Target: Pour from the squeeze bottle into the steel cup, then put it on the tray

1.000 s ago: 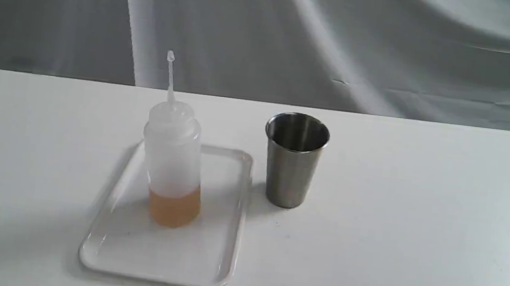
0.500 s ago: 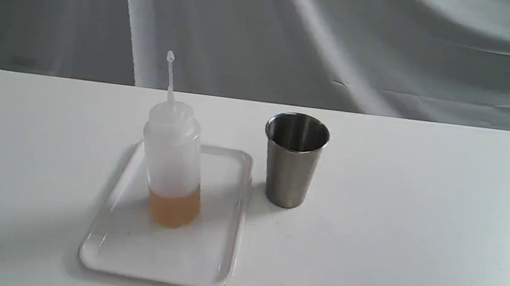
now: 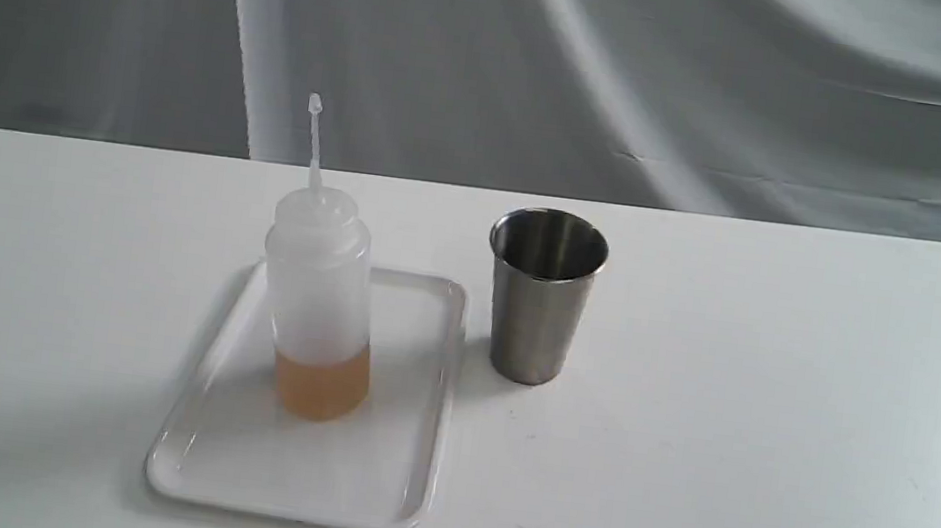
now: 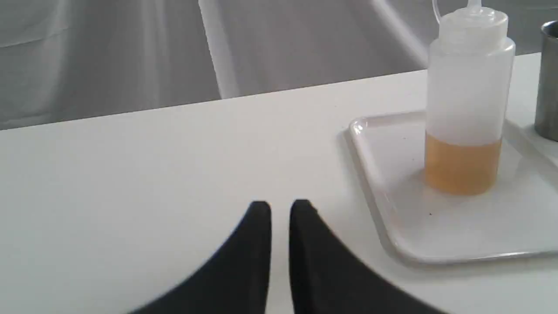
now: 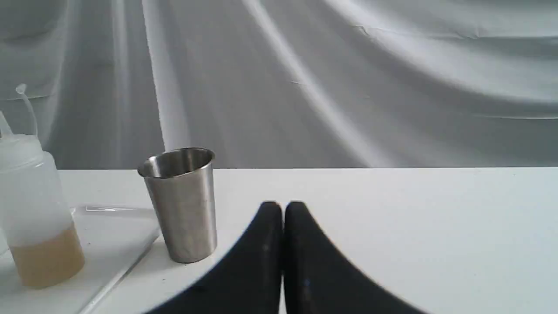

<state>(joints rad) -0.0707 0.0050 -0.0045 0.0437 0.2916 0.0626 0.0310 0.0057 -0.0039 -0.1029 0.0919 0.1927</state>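
Exterior view, contents by size: white table (image 3: pixel 771 422); tray (image 3: pixel 283 513), flat on it; squeeze bottle (image 3: pixel 316 300), upright on the tray's 12 o'clock half, amber liquid low inside; steel cup (image 3: pixel 537 316), upright at the bottle's 3 o'clock, just beside the tray, contents not discernible. Left gripper (image 4: pixel 280 209): jaws nearly together, thin slit, holding nothing. Right gripper (image 5: pixel 283 209): jaws together, empty. Judgement: if the pour is pending, grip the soft bottle mid-body, lightly; tilt slowly over the cup's mouth; return it upright to the tray.

Smooth black tapering jaws
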